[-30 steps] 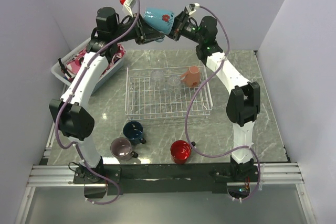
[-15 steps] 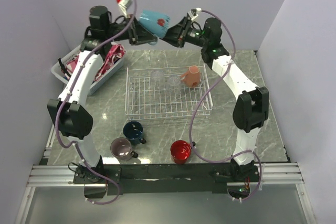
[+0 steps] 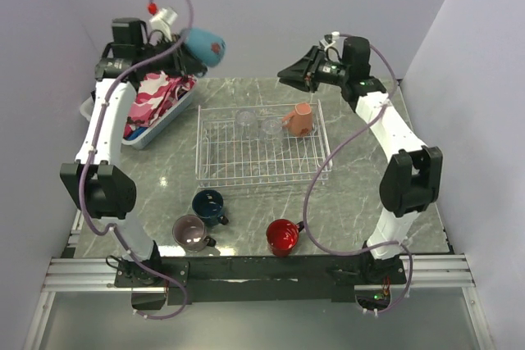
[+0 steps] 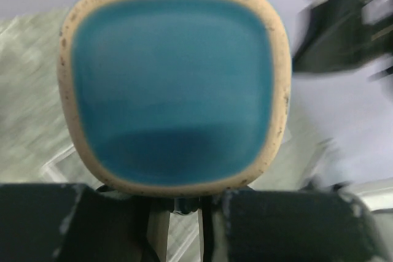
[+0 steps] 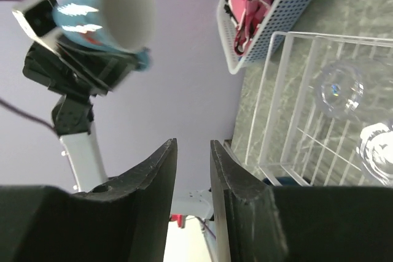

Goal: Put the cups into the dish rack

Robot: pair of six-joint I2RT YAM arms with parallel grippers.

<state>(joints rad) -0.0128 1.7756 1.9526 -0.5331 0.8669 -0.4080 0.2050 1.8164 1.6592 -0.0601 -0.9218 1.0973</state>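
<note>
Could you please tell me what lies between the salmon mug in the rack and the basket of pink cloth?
Two clear glasses, standing in the dish rack along its far side; the top external view shows them.

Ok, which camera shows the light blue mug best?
Right wrist: the light blue mug shows side and white inside. Top external shows it small, held aloft; left wrist shows only its base.

White rack (image 3: 246, 165); light blue mug (image 3: 205, 45), white inside; salmon mug (image 3: 300, 119); navy mug (image 3: 210, 205); mauve mug (image 3: 191, 233); red mug (image 3: 283, 237)
</note>
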